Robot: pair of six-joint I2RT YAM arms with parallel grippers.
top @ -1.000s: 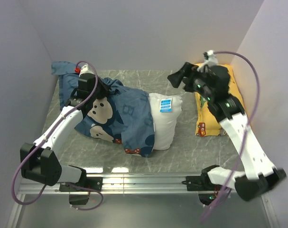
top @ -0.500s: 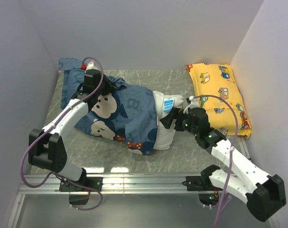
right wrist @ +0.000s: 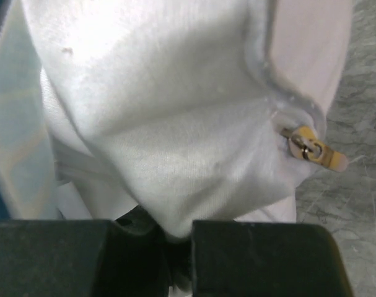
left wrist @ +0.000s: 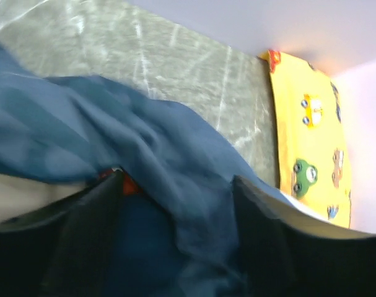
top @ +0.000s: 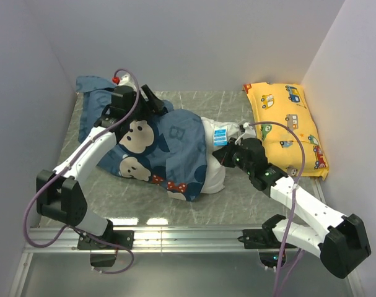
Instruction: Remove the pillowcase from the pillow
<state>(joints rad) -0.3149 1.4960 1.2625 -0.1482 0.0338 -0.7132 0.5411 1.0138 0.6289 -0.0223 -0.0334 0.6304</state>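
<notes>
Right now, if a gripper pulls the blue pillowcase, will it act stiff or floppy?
Probably floppy: the pillowcase lies in soft folds over the pillow. Pulled, it would likely bunch and drape, not slide whole. It looks thin, so probably light.

Blue pillowcase partly covering a white pillow, with one arm at each end.
The pillowcase, printed with mouse faces and red bows, covers the left part of the pillow. The pillow's bare right end and blue-and-white tag show on the grey worktop. The left tool sits over bunched cloth at the far left. The right tool meets the bare end beside the tag. A yellow pillow lies by the right wall.
</notes>
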